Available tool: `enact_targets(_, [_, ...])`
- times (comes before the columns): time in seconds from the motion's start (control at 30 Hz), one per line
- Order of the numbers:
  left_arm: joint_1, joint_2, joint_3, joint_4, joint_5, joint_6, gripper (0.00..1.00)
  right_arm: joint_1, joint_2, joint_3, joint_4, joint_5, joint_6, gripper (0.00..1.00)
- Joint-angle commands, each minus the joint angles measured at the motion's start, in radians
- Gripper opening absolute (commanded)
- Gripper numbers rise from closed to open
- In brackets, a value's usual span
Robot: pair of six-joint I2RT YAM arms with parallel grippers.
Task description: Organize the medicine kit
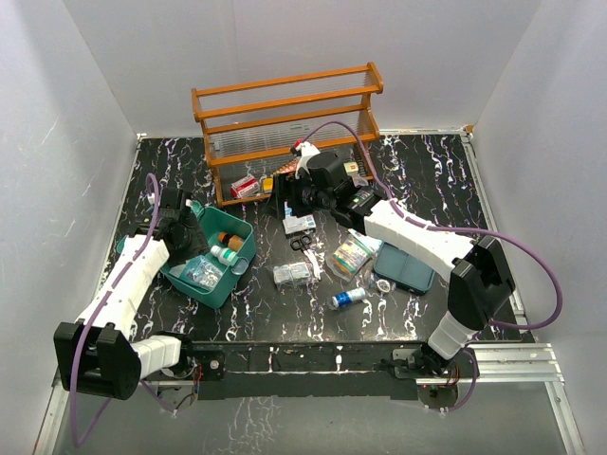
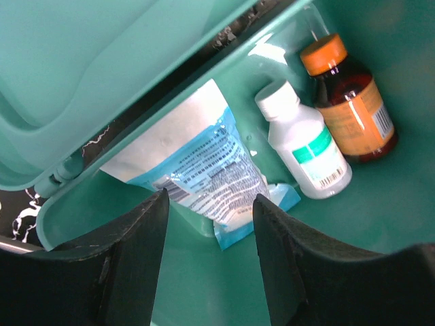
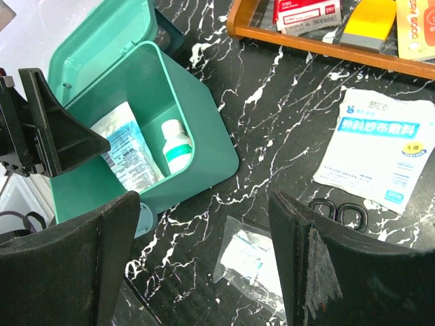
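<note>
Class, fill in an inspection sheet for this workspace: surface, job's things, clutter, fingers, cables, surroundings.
Surface: black white-veined table top, crowded.
Job's things: medicine kit open, lid back; inside lie a pouch, a white bottle and an amber bottle.
Clutter: scissors, loose packets, small blue-capped bottle, blue-grey tray, wooden rack with boxes.
Fingers: left fingers apart above the kit's inside, empty; right fingers apart above the table, empty.
Cables: purple cables loop off both arms.
Surroundings: white walls; metal rail at the near edge.
</note>
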Motion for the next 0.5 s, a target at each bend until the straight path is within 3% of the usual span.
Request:
enact_targets(0.0, [-0.009,-0.003,-0.050,0.094,-0.072,-0.087,0.51,0.004,-0.037,-0.010,0.064,0.037,-0.005,0.74])
enact_targets(0.47, [-0.023,0.134,-0.151,0.248,-0.160,-0.178,0.38,0.002,-0.042,-0.028,0.045,0.072,-0.019,0.73])
